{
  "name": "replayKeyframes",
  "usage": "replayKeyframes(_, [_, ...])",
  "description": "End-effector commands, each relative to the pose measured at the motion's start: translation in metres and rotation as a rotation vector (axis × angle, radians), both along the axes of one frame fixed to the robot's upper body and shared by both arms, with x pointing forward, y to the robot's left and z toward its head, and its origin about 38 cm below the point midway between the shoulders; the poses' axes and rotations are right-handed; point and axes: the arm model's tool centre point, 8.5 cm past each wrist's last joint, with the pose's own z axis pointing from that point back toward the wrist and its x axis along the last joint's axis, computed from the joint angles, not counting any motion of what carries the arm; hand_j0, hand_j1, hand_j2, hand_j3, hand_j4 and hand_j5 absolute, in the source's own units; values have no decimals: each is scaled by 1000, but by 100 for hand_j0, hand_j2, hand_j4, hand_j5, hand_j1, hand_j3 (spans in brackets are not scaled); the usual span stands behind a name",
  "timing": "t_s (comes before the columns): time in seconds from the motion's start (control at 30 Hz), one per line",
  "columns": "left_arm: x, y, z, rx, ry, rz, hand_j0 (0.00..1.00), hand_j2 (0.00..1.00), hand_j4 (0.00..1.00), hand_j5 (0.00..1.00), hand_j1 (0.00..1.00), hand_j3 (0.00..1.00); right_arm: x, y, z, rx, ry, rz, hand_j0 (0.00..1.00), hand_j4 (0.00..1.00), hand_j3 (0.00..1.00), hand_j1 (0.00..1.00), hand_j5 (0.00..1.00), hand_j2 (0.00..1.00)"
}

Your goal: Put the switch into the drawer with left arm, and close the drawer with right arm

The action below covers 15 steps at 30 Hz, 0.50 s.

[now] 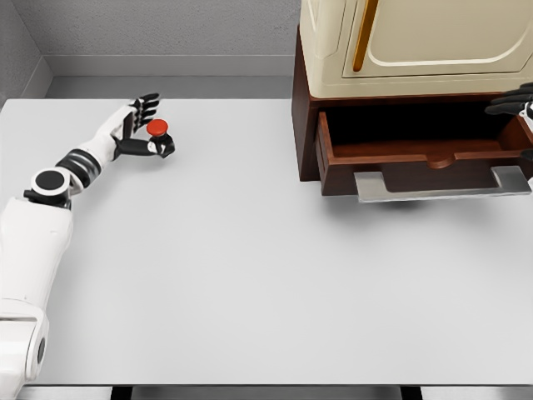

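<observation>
L hand [143, 127] sits far left on the worktop [250, 275], arm coming in from lower left. Its fingers [146, 103] are spread above the switch [158, 136], thumb reaching under it; red button top shows between thumb and fingers. Looks like a loose grasp on the switch, which sits at or just above the worktop, can't tell which. Drawer [420, 158] is pulled open at upper right, dark wood inside, grey handle [441, 185] along its front edge, under a cream cabinet [416, 42]. Switch is well apart from drawer. R hand [518, 104] barely peeks in at the right edge by the drawer's corner; can't tell its state.
</observation>
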Motion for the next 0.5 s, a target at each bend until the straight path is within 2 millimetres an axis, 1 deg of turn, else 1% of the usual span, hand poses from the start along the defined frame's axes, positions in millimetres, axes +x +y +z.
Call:
replayKeyframes(0.0, [-1, 3, -5, 8, 13, 19, 100, 100, 100, 100, 100, 100, 0, -2, 0, 6, 1, -6, 81, 81, 81, 81, 81, 81])
replayKeyframes(0.07, [-1, 3, -6, 9, 14, 20, 100, 100, 100, 100, 100, 100, 0, -3, 0, 6, 3, -8, 81, 81, 81, 81, 81, 81])
replayKeyframes(0.13, [-1, 3, -6, 23, 15, 16, 100, 100, 100, 100, 100, 100, 0, -4, -3, 7, 10, -13, 84, 84, 84, 84, 84, 84])
replayKeyframes(0.2, [-1, 2, -5, 29, 13, 12, 100, 100, 100, 100, 100, 100, 0, -4, -4, 9, 13, -12, 85, 85, 85, 85, 85, 85])
replayKeyframes(0.27, [0, 1, -3, 31, 5, 9, 94, 94, 94, 94, 94, 94, 0, -5, -5, 10, 14, -15, 85, 85, 85, 85, 85, 85])
replayKeyframes(0.33, [0, 0, -2, 41, 1, 4, 94, 94, 94, 94, 94, 94, 0, -7, -6, 10, 15, -21, 85, 85, 85, 85, 85, 85])
replayKeyframes(0.4, [0, 0, 0, 42, -11, 0, 88, 88, 88, 88, 88, 88, 0, -7, -8, 10, 21, -21, 85, 85, 85, 85, 85, 85])
replayKeyframes(0.47, [0, -1, 2, 44, -18, -4, 87, 87, 87, 87, 87, 87, 0, -10, -9, 9, 25, -30, 85, 85, 85, 85, 85, 85])
